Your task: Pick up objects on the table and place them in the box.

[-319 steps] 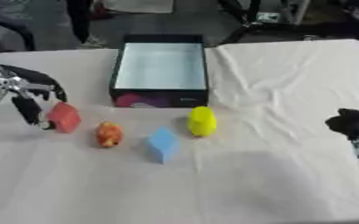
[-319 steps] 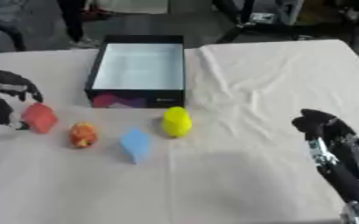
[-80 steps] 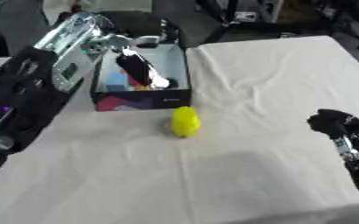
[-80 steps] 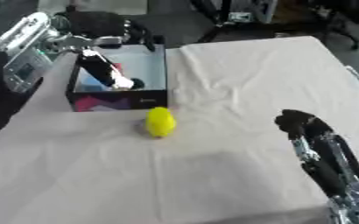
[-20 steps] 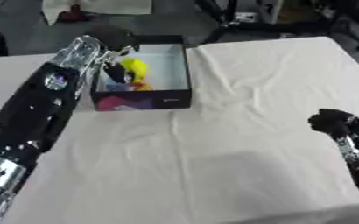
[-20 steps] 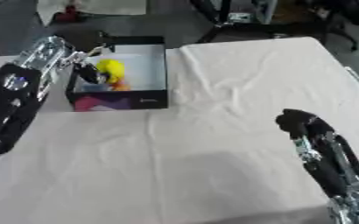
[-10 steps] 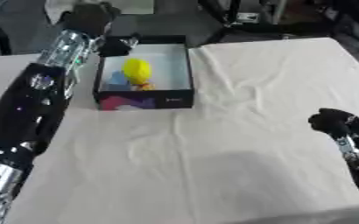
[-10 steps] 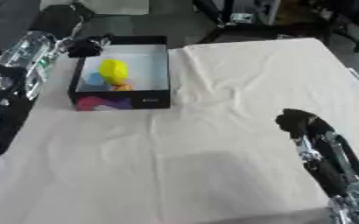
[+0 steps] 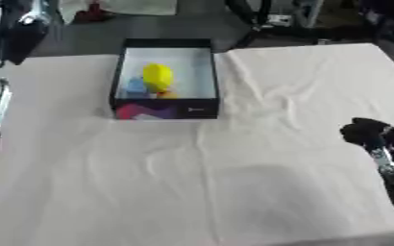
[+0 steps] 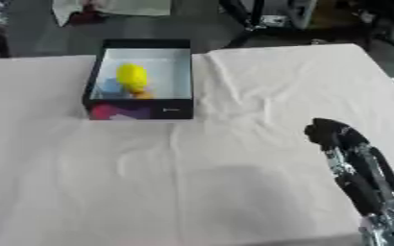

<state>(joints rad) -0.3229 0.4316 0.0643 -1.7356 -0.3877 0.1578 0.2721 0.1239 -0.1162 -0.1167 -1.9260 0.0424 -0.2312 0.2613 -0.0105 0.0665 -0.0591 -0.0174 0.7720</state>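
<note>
Left eye view: rounded yellow object (image 9: 156, 77) inside black rectangular box (image 9: 165, 111).

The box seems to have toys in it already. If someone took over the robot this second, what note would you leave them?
Left hand: raised at the top-left corner; fingers visible in the left eye view.
Right hand: idle above the cloth at lower right, fingers curled, holding nothing.
Box: at the far centre-left, holding the yellow toy, a blue piece and something orange.
Done: no loose objects show on the white cloth.
Left: apparently nothing; a fourth object cannot be made out inside.
</note>
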